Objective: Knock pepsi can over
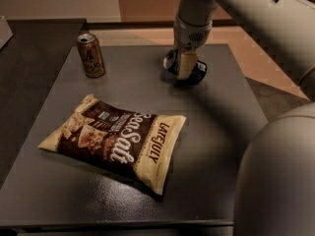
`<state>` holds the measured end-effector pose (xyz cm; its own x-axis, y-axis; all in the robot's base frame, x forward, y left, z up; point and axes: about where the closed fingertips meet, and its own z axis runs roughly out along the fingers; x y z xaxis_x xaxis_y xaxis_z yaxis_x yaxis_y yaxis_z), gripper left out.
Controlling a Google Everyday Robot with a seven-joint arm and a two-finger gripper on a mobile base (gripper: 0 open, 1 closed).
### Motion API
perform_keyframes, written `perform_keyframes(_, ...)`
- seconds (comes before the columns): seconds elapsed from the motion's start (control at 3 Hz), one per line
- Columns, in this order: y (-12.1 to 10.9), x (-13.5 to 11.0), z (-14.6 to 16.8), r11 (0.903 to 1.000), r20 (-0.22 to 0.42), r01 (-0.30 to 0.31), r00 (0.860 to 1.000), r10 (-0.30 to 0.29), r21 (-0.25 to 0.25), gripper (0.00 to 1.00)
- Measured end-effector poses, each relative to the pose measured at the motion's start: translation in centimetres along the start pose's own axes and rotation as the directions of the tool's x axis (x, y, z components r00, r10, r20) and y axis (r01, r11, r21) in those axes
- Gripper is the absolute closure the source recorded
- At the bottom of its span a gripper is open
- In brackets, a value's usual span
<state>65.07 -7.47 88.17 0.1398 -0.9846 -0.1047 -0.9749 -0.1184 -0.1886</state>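
Observation:
The pepsi can [200, 72] is dark with a silver rim. It lies tilted on its side at the far middle of the dark table [221, 132], its rim end pointing left. My gripper [186, 71] comes down from above and is opening at the can's middle. One cream finger [187, 63] crosses the front of the can and hides part of it. The can sits low over the table with a shadow just beneath it.
A brown-gold can [91, 54] stands upright at the table's far left. A Late July snack bag [115, 139] lies flat in the middle left. My arm's large pale body [275, 181] fills the lower right. The floor shows beyond the table's right edge.

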Motion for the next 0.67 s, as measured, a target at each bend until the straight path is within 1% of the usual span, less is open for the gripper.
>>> perform_keyframes(0.33,-0.15,-0.01,0.24,1.0000,0.002,-0.002,1.000,0.002,0.002,0.00)
perform_keyframes(0.67,-0.16,-0.01,0.25,1.0000,0.002,-0.002,1.000,0.002,0.002,0.00)
